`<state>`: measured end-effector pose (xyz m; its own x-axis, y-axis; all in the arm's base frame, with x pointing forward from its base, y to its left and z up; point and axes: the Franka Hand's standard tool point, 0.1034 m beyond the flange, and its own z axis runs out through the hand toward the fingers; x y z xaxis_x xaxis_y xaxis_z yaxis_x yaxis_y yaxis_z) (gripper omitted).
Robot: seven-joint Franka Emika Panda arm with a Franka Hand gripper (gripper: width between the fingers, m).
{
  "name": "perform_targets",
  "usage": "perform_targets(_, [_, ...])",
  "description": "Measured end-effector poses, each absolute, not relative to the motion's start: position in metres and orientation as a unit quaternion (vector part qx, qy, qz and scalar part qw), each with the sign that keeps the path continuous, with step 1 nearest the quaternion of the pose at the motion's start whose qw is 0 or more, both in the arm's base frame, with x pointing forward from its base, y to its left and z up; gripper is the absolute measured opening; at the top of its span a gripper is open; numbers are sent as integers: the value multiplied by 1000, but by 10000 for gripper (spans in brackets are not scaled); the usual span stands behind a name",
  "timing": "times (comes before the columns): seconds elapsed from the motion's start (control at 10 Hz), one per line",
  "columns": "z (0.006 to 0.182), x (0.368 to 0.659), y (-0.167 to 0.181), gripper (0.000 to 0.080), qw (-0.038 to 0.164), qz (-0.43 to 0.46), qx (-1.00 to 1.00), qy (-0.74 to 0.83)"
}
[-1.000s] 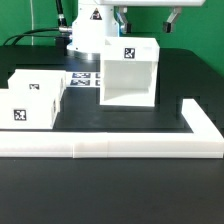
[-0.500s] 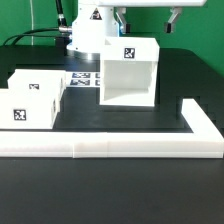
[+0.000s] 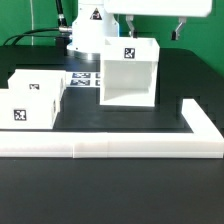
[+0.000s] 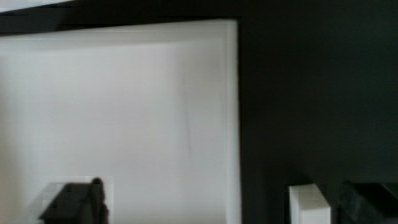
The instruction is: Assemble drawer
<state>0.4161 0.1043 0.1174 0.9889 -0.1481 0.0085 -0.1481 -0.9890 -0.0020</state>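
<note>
The drawer's large hollow cube casing (image 3: 128, 72) stands upright on the black table, its open side facing the front and a tag on its top. Two smaller white boxes (image 3: 40, 85) (image 3: 25, 108), each with a tag, sit at the exterior view's left. My gripper (image 3: 154, 28) hangs above the casing's right edge, open and empty, its fingers spread about as wide as the casing. In the wrist view a white face of the casing (image 4: 125, 110) fills most of the picture, with my gripper (image 4: 196, 205) over its edge and both fingertips (image 4: 75, 200) apart.
A long low white L-shaped wall (image 3: 110, 148) runs along the front and up the exterior view's right. The marker board (image 3: 82, 78) lies flat between the boxes and the casing. The robot's white base (image 3: 88, 35) stands behind.
My gripper has shifted a little toward the exterior view's right above the casing. The casing and boxes have not moved.
</note>
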Motion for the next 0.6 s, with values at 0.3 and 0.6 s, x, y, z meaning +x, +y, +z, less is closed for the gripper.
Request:
perform_targets(0.3, [105, 411, 105, 650, 5, -10, -998, 69])
perform_targets(0.6, [103, 413, 105, 526, 9, -15, -998, 54])
